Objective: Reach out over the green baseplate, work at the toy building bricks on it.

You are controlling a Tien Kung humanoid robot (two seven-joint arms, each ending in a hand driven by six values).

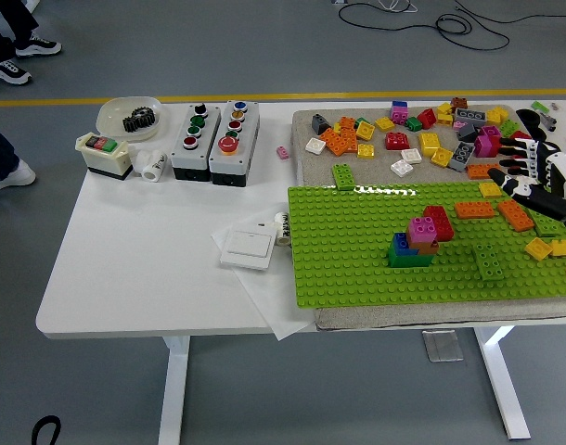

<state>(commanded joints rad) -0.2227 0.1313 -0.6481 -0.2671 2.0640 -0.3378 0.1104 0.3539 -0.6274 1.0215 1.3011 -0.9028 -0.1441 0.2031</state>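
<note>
The green baseplate (357,241) lies on the right half of your white bench (144,250), with a small stack of bricks (420,239) near its middle. Your right hand (541,185) hangs over the plate's far right edge, partly cut off by the frame; its fingers look loosely spread, gripping nothing.

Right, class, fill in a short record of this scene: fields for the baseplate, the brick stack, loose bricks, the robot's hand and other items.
baseplate: green, on the table's right half
brick stack: pink, red, blue, orange and green, mid-plate
loose bricks: pile on the mat behind the plate; orange ones and yellow ones on the plate's right
right hand: at the right edge, fingers spread, holding nothing
left hand: out of view
other items: button boxes, white switch
</note>
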